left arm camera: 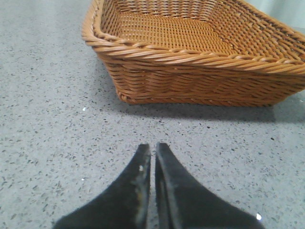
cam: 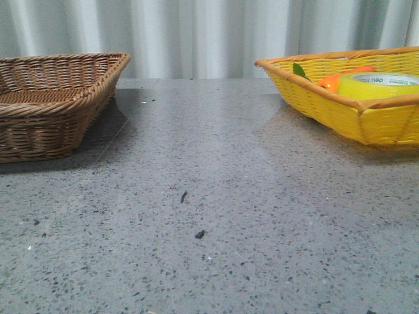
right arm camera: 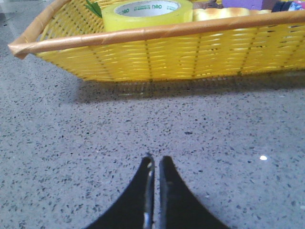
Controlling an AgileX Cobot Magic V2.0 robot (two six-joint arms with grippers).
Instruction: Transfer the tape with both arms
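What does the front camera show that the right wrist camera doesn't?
Only the front view shows the brown wicker basket, the orange carrot and the curtain. Only the right wrist view shows the right gripper, shut above bare table, and a purple object in the basket. Both show the tape in the yellow basket on the speckled table.

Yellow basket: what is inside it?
The yellow basket holds the tape and an orange carrot with green leaves; its wall hides anything lying lower.

Glossy yellow tape [cam: 378,85] — flat, white green-lettered core up — inside the yellow basket [cam: 340,111].
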